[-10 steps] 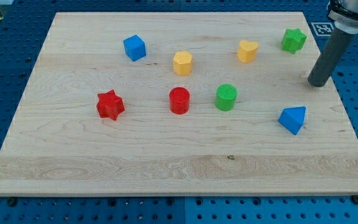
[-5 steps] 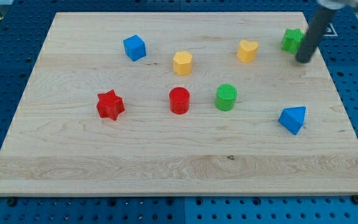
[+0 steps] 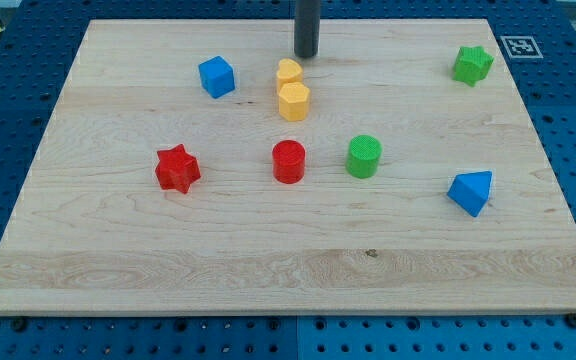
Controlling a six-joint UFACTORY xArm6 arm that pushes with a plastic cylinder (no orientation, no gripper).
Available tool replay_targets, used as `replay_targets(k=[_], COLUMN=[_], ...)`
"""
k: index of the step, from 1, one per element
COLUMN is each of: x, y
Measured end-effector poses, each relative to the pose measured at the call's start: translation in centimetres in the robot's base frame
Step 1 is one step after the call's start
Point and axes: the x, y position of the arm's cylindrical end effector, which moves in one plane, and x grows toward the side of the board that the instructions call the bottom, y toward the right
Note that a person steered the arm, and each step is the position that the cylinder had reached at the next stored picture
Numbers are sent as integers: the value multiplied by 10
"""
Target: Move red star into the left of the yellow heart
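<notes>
The red star lies on the wooden board at the view's left, below the middle. The yellow heart sits near the view's top centre, touching the top of the yellow hexagon. My tip is on the board just above and slightly right of the yellow heart, close to it, far from the red star. The rod rises straight out of the view's top.
A blue cube stands left of the yellow heart. A red cylinder and a green cylinder sit mid-board. A green star is at the top right, a blue triangular block at the right.
My tip has swept from the view's right edge leftward to the top centre. The yellow heart has shifted left, from near the green star to against the yellow hexagon. The red star has not moved.
</notes>
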Motion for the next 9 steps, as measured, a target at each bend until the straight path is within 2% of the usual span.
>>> replay_targets(k=[1,2,3,4,5,6,7,8,9], x=[-28,27,130,169,165,162,187,272,243], y=[-99,-236,-186,-70,-131,-260,-317,-237,-95])
